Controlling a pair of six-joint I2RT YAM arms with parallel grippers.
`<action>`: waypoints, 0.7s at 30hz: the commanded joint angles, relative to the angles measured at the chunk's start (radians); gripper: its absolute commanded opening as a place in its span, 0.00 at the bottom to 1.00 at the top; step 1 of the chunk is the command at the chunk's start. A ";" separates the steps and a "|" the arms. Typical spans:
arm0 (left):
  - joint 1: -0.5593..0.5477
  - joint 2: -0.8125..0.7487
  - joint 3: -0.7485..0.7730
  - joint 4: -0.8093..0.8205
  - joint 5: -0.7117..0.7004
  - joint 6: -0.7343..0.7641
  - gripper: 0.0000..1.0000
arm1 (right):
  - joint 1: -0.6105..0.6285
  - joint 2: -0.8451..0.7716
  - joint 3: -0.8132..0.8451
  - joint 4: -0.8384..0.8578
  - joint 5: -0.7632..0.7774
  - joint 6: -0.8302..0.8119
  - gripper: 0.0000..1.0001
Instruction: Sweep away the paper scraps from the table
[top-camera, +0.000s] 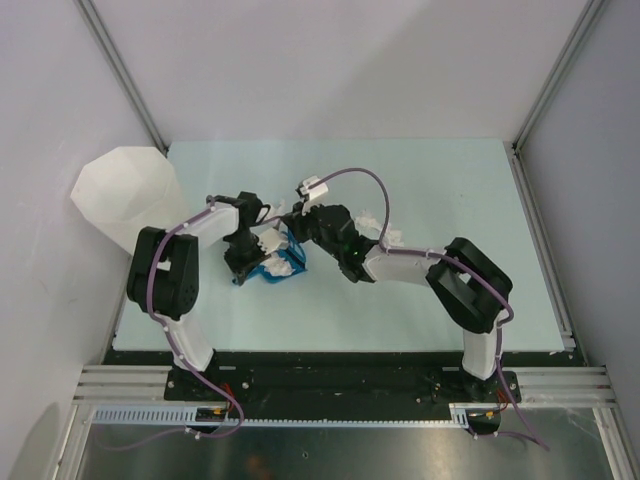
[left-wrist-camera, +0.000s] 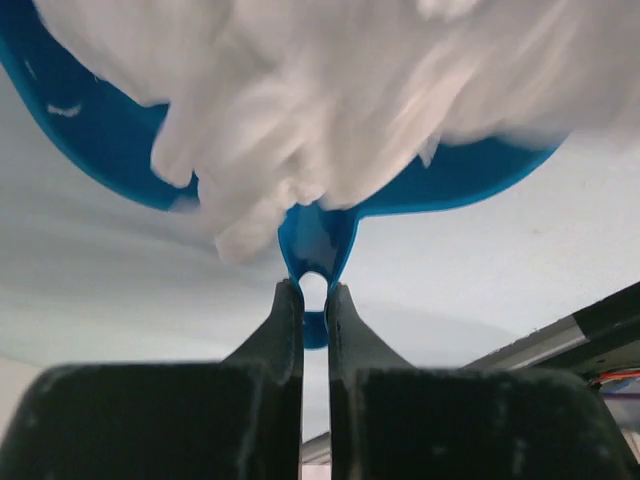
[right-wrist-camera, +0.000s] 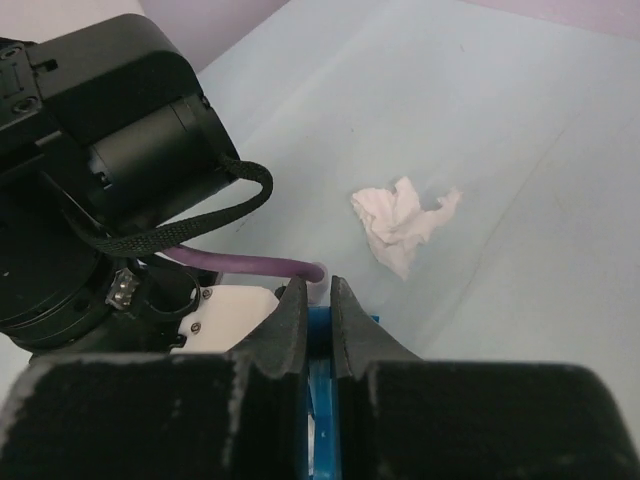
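My left gripper (left-wrist-camera: 314, 300) is shut on the looped handle (left-wrist-camera: 316, 240) of a blue dustpan (left-wrist-camera: 90, 130) that holds a heap of white paper scraps (left-wrist-camera: 330, 90). In the top view the dustpan (top-camera: 268, 268) sits left of the table's middle, with the left gripper (top-camera: 245, 262) at its left. My right gripper (right-wrist-camera: 320, 295) is shut on something blue and sits close beside the pan (top-camera: 298, 232). One loose paper scrap (right-wrist-camera: 405, 222) lies on the mint-green table (top-camera: 440, 190) just beyond the right gripper; it also shows in the top view (top-camera: 368, 218).
A tall white faceted bin (top-camera: 125, 195) stands off the table's far left corner. The left arm's black wrist (right-wrist-camera: 100, 150) and purple cable (right-wrist-camera: 240, 265) crowd the right gripper's left side. Grey walls and metal rails border the table.
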 joint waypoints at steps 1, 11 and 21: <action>-0.005 -0.014 0.047 -0.007 0.097 -0.015 0.00 | 0.034 -0.080 -0.021 0.008 0.082 0.005 0.00; -0.005 -0.117 0.039 0.011 0.239 -0.093 0.00 | 0.063 -0.248 -0.020 -0.034 0.396 -0.328 0.00; 0.007 -0.243 0.149 0.013 0.245 -0.233 0.00 | 0.038 -0.454 -0.092 -0.017 0.524 -0.515 0.00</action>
